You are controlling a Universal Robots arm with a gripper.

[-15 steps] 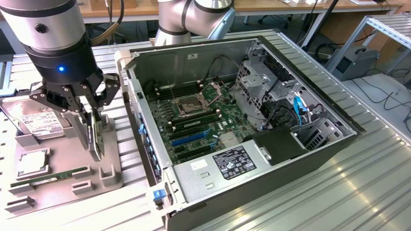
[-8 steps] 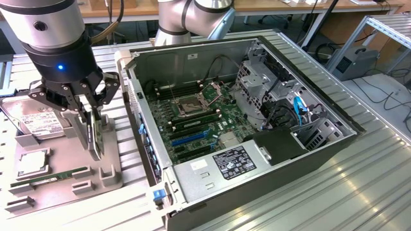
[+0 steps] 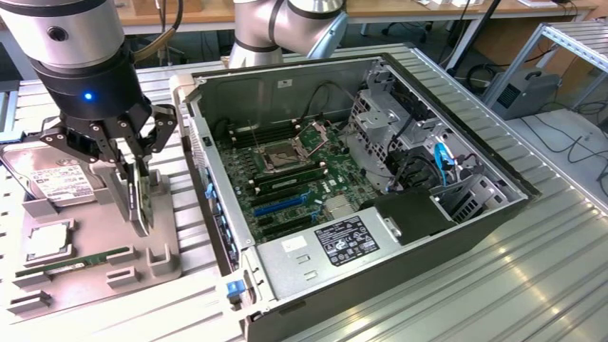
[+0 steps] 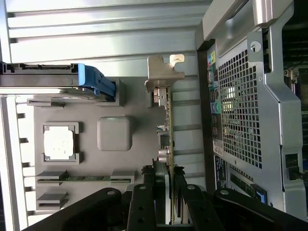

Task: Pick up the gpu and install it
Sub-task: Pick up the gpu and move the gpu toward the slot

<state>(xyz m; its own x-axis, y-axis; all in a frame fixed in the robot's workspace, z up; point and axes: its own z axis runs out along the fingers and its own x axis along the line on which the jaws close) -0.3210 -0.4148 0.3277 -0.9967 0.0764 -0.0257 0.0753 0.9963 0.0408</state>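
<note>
The gpu (image 3: pixel 147 222) stands on its edge over the grey parts tray (image 3: pixel 95 281), at the exterior view's left. It is a thin dark card. In the wrist view the gpu (image 4: pixel 169 120) is seen edge-on, with its silver bracket (image 4: pixel 161 72) at the far end. My gripper (image 3: pixel 131 163) comes down on it from above, and its fingers (image 4: pixel 179 185) press on both faces of the card, so my gripper (image 4: pixel 169 179) is shut on it. Whether the card's lower edge still touches the tray I cannot tell.
The open computer case (image 3: pixel 494 214) lies to the exterior view's right, with the motherboard (image 3: pixel 285 178) and blue slots (image 3: pixel 280 205) exposed. Its perforated rear panel (image 4: pixel 240 106) is close beside the card. The tray also holds a hard drive (image 3: pixel 57 182), a processor (image 3: pixel 48 242) and a memory stick (image 3: pixel 76 263).
</note>
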